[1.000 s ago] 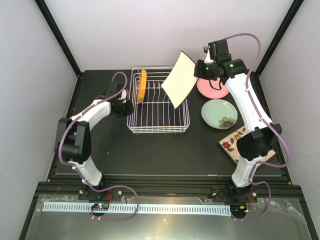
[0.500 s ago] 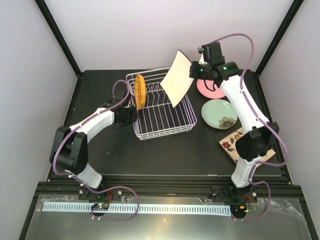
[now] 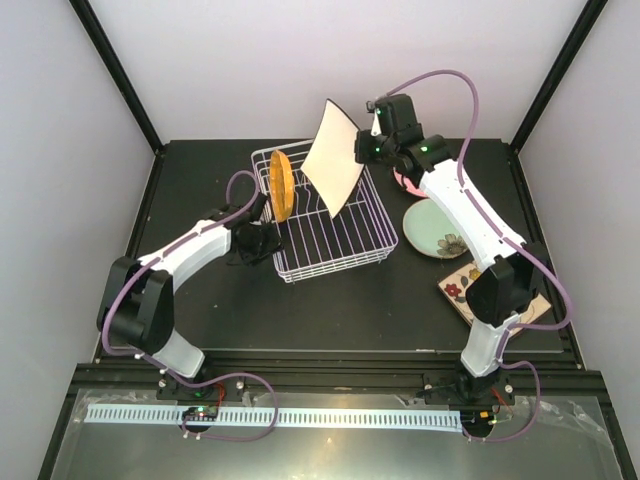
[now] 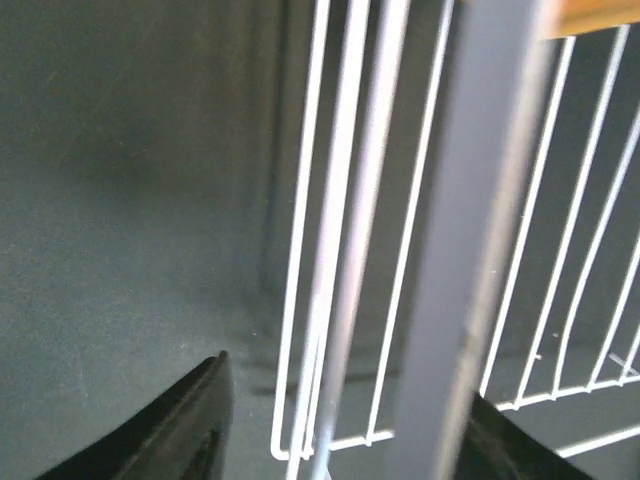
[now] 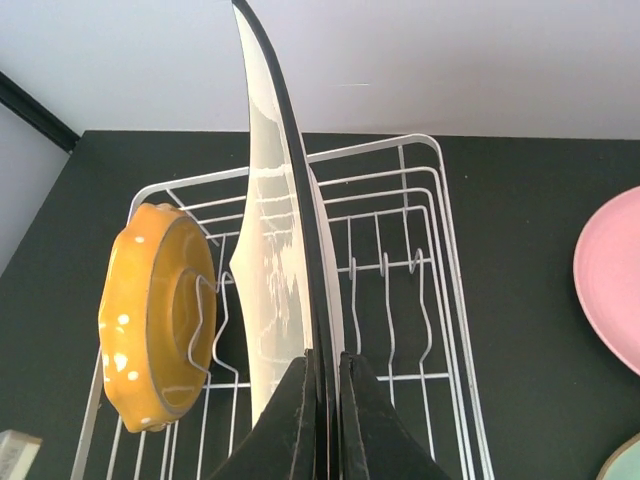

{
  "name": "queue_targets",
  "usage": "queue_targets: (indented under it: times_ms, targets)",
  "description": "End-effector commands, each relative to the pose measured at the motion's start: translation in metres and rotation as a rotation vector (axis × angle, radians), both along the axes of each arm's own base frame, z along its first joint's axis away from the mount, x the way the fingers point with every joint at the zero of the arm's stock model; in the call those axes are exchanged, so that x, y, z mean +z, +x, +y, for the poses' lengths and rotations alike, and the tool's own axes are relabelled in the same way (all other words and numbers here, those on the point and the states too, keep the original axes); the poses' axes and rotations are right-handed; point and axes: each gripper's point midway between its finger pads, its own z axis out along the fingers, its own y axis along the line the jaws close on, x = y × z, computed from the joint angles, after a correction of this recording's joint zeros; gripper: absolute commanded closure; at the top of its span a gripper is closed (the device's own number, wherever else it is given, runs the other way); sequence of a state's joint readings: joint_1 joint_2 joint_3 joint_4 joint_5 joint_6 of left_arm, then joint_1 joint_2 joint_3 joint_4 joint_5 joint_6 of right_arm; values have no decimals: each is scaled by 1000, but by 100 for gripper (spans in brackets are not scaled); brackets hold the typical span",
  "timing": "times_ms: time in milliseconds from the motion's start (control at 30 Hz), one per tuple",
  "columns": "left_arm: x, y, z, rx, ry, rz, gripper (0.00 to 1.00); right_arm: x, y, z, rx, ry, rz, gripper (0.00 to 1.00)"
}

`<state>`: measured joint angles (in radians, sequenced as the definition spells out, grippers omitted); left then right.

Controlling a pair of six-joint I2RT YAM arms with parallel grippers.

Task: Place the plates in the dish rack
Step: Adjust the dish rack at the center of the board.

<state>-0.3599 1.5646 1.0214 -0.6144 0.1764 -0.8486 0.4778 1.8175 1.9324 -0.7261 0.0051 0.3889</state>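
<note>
White wire is what I see most of: the dish rack [image 3: 345, 235] sits mid-table, turned a little off square. The small orange plate [image 3: 282, 185] stands on edge between the tines at the rack's 10 o'clock corner.

My right gripper [image 5: 325, 365] has its fingers pressed onto the upper edge of the plain white square plate [image 3: 333, 157]. It holds the plate edge-up and tilted, in the air over the rack's 12 o'clock half. In the right wrist view the plate hangs just beside the orange one, and I cannot tell whether its bottom corner touches the wires.

My left gripper [image 3: 262, 240] is low at the rack's 9 o'clock side. Its fingers [image 4: 190, 430] are spread, with the rack's side wires in the gap and nothing pinched.

On the black table [image 3: 330, 310], the pale green plate [image 3: 440, 230] lies flat at 3 o'clock from the rack. The pink plate [image 3: 409, 183] at 2 o'clock is mostly hidden behind my right arm. The flowered square plate [image 3: 462, 285] lies at 4 o'clock, partly under that arm.
</note>
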Motion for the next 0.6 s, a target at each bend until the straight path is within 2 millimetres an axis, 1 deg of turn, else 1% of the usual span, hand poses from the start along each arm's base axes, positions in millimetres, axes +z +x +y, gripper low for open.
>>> queue_targets:
  times_ms: [0,67,133,300,367,400,433,467,500,533,567]
  targets:
    - [40,4,-6,-17,-55,-89,44,114,-7,12,-7,120,-367,99]
    - [56,9,-5,-15,-73,-138,38,120,-10,17,-5,117,-403,99]
    - [74,15,-3,-12,-100,-192,36,122,-11,23,-8,112,-425,99]
    - [134,27,9,7,-136,-355,31,127,-13,35,-24,99,-479,99]
    - [154,29,15,14,-140,-406,30,128,-15,40,-38,85,-507,99]
    - [157,30,17,17,-137,-418,30,130,-16,40,-57,76,-529,99]
    - [169,28,20,22,-143,-454,29,132,-18,42,-68,62,-549,99]
    - [175,26,23,26,-145,-473,28,134,-19,43,-80,52,-569,99]
    - [177,24,25,28,-144,-479,26,136,-20,44,-95,38,-586,99]
    - [177,22,28,32,-140,-485,22,138,-21,47,-104,28,-600,99]
    - [177,20,31,39,-135,-486,18,137,-20,51,-107,15,-599,99]
